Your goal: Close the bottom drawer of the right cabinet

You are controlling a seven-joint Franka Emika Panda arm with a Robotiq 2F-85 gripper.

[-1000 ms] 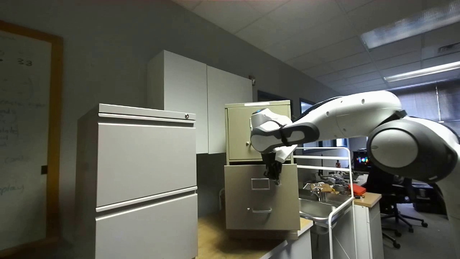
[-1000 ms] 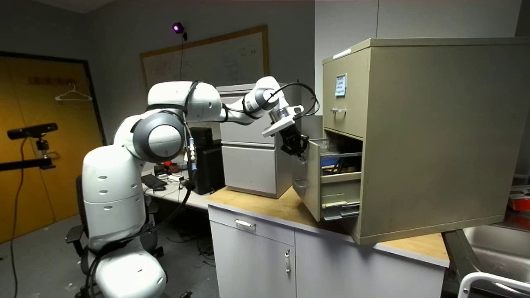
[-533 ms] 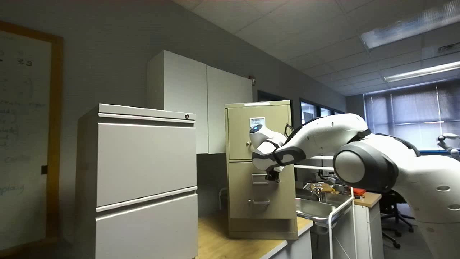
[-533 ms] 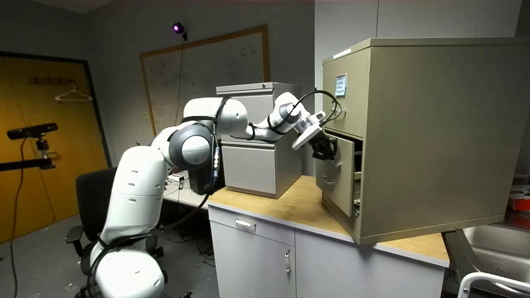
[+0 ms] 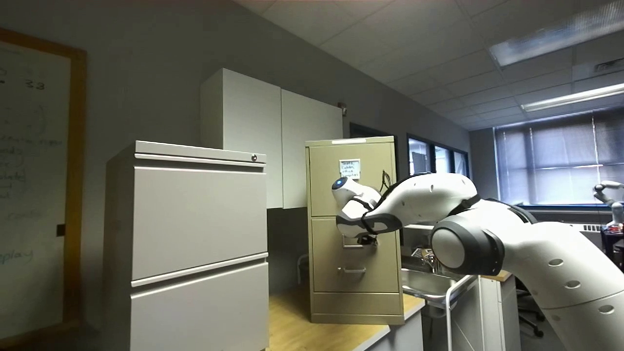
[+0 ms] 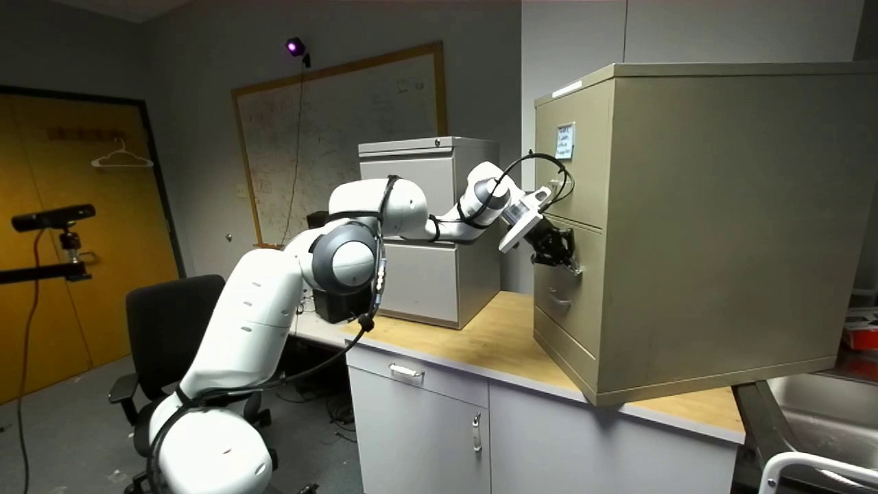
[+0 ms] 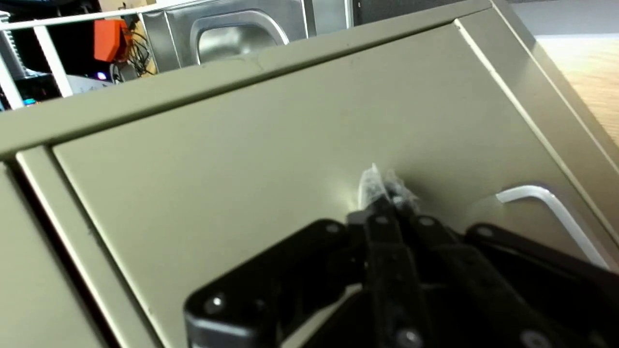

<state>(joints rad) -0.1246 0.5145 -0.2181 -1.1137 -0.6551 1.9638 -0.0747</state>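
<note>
A tan metal filing cabinet (image 6: pixel 727 219) stands on a wooden tabletop (image 6: pixel 480 343), its near lower corner right at the front edge. A strip of tabletop separates it from a grey two-drawer cabinet (image 6: pixel 420 281); a metal sink (image 6: pixel 826 412) lies on its opposite side. A Panda arm (image 6: pixel 281 295) reaches in from the front. In an exterior view the arm partly covers the label holder (image 5: pixel 352 242) on the bottom drawer (image 5: pixel 353 258), and the foot of the grey two-drawer cabinet is cut off. In the wrist view the silver pull handle (image 7: pixel 561 217) runs partly out of sight behind the black fingers (image 7: pixel 371 191). These are pressed together, their tips apparently touching the bottom drawer, above the handle and toward the sink side. The drawer front looks flush with its frame.
</note>
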